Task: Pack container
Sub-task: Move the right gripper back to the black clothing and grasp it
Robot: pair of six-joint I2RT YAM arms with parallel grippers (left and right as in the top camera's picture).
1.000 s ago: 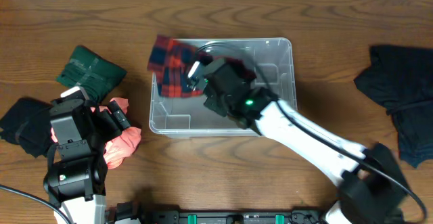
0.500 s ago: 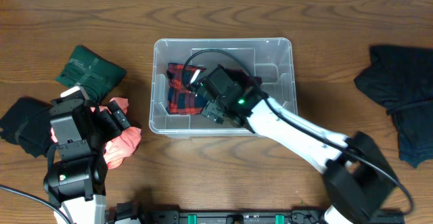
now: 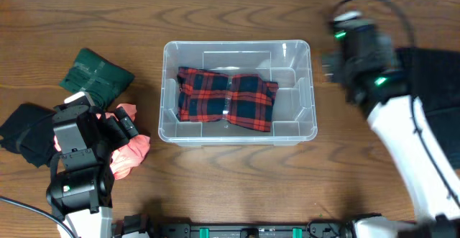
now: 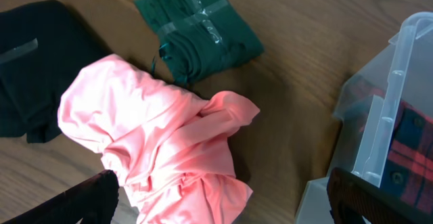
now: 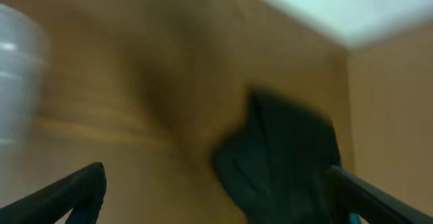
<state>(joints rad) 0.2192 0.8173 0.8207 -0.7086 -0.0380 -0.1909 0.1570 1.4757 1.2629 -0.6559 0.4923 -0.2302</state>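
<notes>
Pink cloth (image 4: 162,149), half-hidden overhead, clear at left wrist; left claw (image 4: 220,190), right claw (image 5: 215,183) spread.

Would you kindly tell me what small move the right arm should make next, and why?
Probably lower the right gripper onto the dark garment on the right and close on it. The plaid cloth already lies inside the container, this gripper is open and empty, and its wrist view, though blurred, shows that garment just ahead.
</notes>
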